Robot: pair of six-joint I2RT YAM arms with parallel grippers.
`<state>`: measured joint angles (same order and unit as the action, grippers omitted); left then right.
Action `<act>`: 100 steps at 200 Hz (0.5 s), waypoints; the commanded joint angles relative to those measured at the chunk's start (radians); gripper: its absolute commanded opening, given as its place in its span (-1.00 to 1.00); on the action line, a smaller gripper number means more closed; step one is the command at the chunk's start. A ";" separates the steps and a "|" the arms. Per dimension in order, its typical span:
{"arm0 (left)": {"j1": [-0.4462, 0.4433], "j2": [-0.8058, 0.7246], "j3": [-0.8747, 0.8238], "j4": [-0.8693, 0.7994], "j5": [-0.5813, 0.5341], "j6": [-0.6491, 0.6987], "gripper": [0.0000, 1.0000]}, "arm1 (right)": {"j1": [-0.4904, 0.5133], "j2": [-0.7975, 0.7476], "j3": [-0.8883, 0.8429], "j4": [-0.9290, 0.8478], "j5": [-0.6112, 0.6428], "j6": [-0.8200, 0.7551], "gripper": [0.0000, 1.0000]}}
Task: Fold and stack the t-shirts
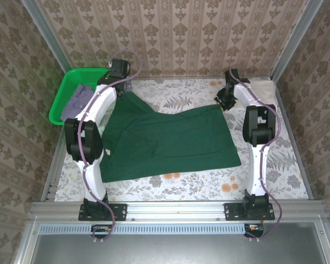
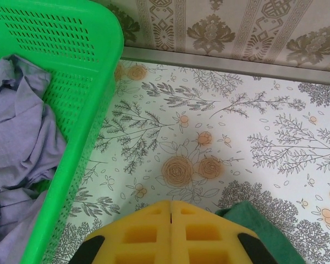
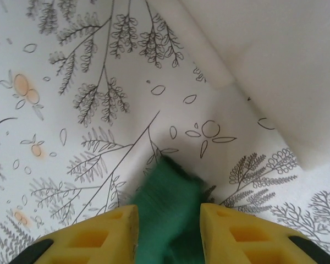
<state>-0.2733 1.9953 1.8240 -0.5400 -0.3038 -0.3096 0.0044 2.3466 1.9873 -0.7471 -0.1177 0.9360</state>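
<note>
Left pincer (image 1: 120,70) and right pincer (image 1: 226,100) sit at the far corners of the dark green t-shirt (image 1: 170,140), which is spread on the counter (image 1: 209,184) behind both.

Left wrist: jaws shut, green cloth just to their right, and the basket (image 2: 82,71) holding the lavender t-shirt (image 2: 16,137) to their left.

Right wrist: jaws apart around a green bunch (pinched or not, I cannot tell), with the cream t-shirt (image 3: 275,66) ahead-right.

The cloth looks limp and light, so take it by the corners. Bare counter lies ahead; the basket wall and cream t-shirt crowd the sides.

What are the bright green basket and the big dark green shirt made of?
The basket looks like glossy moulded plastic: rigid walls punched with neat rows of holes. The dark green shirt seems soft matte cloth, possibly cotton: it lies flat with gentle wrinkles.
</note>
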 commanded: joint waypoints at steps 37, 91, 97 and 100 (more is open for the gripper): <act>-0.006 0.007 0.038 -0.037 0.014 0.011 -1.00 | -0.011 -0.068 -0.048 0.088 -0.012 -0.085 -0.22; -0.007 0.003 0.032 -0.049 0.020 0.001 -1.00 | -0.009 -0.003 -0.011 0.074 -0.026 -0.088 -0.38; -0.007 0.003 0.031 -0.052 0.023 -0.001 -1.00 | -0.009 0.007 0.000 0.074 -0.025 -0.090 -0.39; -0.007 0.003 0.032 -0.053 0.022 -0.001 -1.00 | -0.008 0.011 0.007 0.072 -0.026 -0.091 -0.40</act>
<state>-0.2745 1.9968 1.8286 -0.5579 -0.2916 -0.3096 -0.0021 2.3291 1.9503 -0.6762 -0.1326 0.8642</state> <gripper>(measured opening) 0.039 0.308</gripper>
